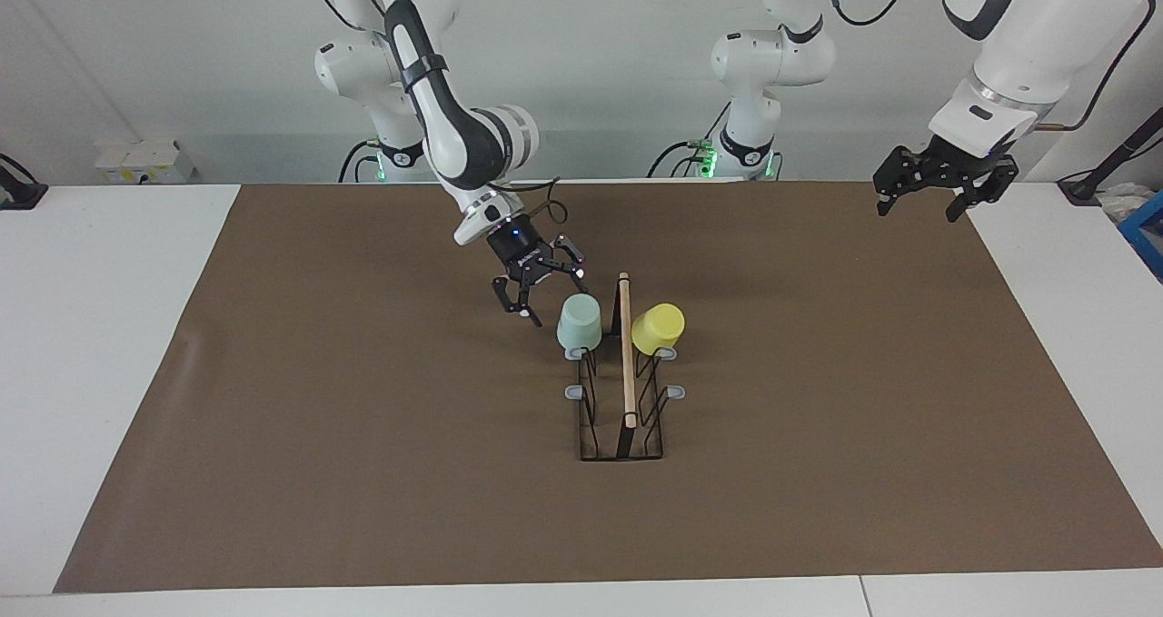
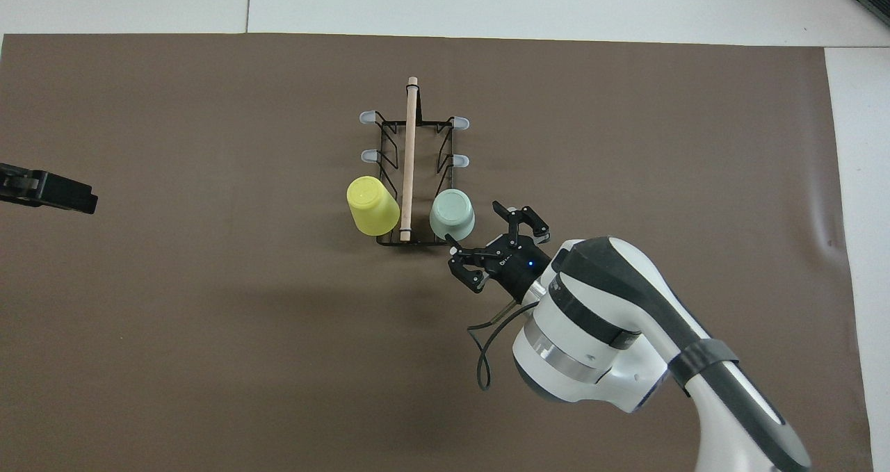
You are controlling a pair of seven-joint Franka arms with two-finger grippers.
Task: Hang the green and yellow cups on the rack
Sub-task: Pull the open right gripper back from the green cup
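Two arms share one big brown tabletop point(image 1: 273, 417), and the rack point(image 1: 621, 417) stands in the middle with its long wooden bar point(image 1: 626, 353) pointing away from the robots. Both cups already hang upside down on the prongs at the rack's end nearest the robots, the green cup point(image 1: 579, 322) on the right arm's side of the bar and the yellow cup point(image 1: 658, 328) on the left arm's side. The right gripper point(image 1: 538, 292) hangs just beside the green cup with its fingers open and holding nothing, so the hanging looks done, while the left gripper point(image 1: 942, 190) waits with open, empty fingers over the tabletop's edge, well apart from the rack.
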